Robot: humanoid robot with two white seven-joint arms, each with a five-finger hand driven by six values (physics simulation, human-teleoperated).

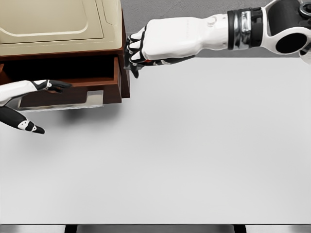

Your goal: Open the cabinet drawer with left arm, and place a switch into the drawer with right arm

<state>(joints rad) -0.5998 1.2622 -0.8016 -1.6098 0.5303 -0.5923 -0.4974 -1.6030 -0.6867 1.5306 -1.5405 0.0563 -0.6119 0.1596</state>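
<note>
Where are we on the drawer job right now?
Done: the drawer of the cabinet stands pulled open, with the left robot hand open at its front. In hand: the right robot hand is curled at the cabinet's right edge beside the drawer opening; whether it grips the switch cannot be seen. Left: no switch shows inside the drawer, so placing it remains.
</note>
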